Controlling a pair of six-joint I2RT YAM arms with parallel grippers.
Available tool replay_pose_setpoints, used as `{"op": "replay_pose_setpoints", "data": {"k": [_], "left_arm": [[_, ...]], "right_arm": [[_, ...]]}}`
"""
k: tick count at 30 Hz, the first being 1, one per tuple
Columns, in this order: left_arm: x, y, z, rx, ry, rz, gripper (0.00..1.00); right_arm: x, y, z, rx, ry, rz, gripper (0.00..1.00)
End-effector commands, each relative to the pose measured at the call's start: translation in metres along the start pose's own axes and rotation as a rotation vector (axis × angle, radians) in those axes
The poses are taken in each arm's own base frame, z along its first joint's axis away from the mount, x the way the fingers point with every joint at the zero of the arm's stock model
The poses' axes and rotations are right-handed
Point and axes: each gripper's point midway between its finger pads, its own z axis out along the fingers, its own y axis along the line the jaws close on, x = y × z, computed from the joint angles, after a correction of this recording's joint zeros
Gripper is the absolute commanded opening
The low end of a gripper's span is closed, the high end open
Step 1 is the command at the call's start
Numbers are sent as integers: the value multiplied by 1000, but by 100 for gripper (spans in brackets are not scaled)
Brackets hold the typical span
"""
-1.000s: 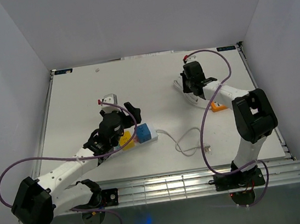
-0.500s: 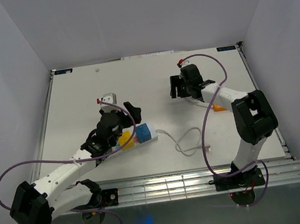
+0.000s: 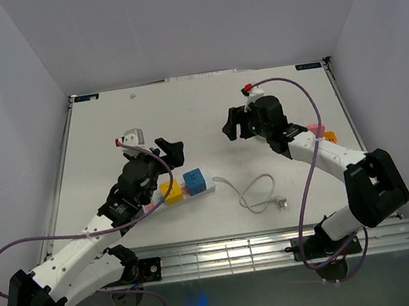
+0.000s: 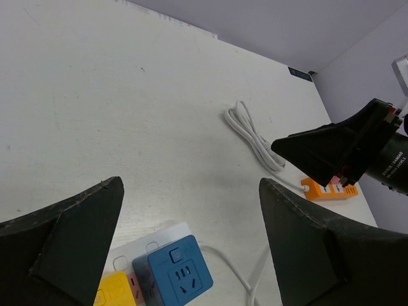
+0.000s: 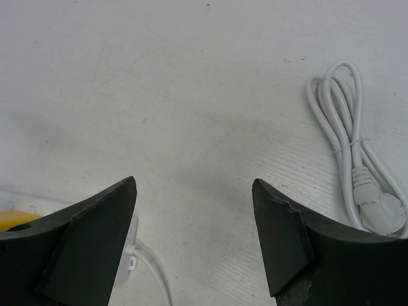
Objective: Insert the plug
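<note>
- Top external view: the left hand (image 3: 153, 149) hangs over the tabletop (image 3: 102, 121) just behind the white power strip (image 3: 209, 188). Its fingers are spread wide with nothing in them.
- That strip lies close to the near edge, left of the middle, with a blue adapter (image 3: 194, 179) and a yellow adapter (image 3: 170, 193) sitting on it.
- Its thin cord (image 3: 238, 194) loops off to the right and ends in a loose plug (image 3: 281, 204). The plug lies flat by the near edge, not plugged into anything, and neither hand touches it.
- The right hand (image 3: 235, 125) is around the middle of the tabletop, pointing left. Its fingers are apart too, and as far as I can see it's empty.
- Right wrist cam: just bare tabletop between the fingers. Off to the side there's a bundled white cable (image 5: 341, 121) tied with a band, and its second plug (image 5: 382, 213) lies well clear of the hand.
- Left wrist cam: the same bundle sits beside an orange power strip (image 4: 328, 189) over by the right edge.
</note>
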Motion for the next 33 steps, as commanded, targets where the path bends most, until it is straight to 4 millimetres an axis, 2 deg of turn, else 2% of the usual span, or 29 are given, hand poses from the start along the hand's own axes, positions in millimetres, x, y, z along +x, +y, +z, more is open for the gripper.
{"op": "replay_pose_setpoints", "data": {"k": [1, 7, 9, 12, 15, 16, 18, 19, 20, 21, 23, 24, 28, 31, 32, 33], "left_arm": [[-10, 7, -6, -23, -39, -1, 98], [-21, 7, -15, -26, -55, 2, 98], [-40, 6, -22, -37, -95, -12, 98], [-60, 8, -38, -53, -130, -37, 98], [-76, 3, -53, -19, -159, -79, 98], [-85, 1, -63, -1, -177, -101, 98], [-103, -4, -78, 23, -204, -135, 98], [-109, -2, -89, 35, -213, -151, 98], [-116, -3, -96, 46, -226, -160, 98], [-129, -6, -106, 60, -246, -175, 98], [-139, -3, -123, 69, -256, -187, 98], [-142, -3, -128, 72, -256, -185, 98], [-170, -5, -162, 80, -240, -120, 98], [-177, -1, -173, 52, -197, -26, 98], [-192, -6, -182, 63, -213, -19, 98], [-196, -5, -184, 57, -212, 14, 98]], "right_arm": [[-34, 33, -11, -123, -132, -51, 79], [-42, 50, -23, -139, -198, -105, 83], [-41, 46, -27, -107, -215, -108, 88], [-57, 42, -43, -64, -297, -101, 90], [-74, 36, -71, -19, -394, -74, 90], [-83, 38, -90, -29, -447, -80, 90], [-94, 42, -111, -41, -502, -90, 90], [-107, 48, -136, -63, -567, -90, 90], [-109, 51, -145, -82, -587, -103, 90], [-119, 57, -168, -109, -646, -107, 90], [-121, 60, -184, -130, -671, -113, 90], [-126, 62, -198, -140, -699, -112, 90], [-124, 60, -219, -124, -698, -112, 90], [-121, 53, -232, -106, -750, -105, 90], [-121, 51, -235, -102, -770, -97, 90], [-121, 51, -240, -109, -794, -94, 90]]}}
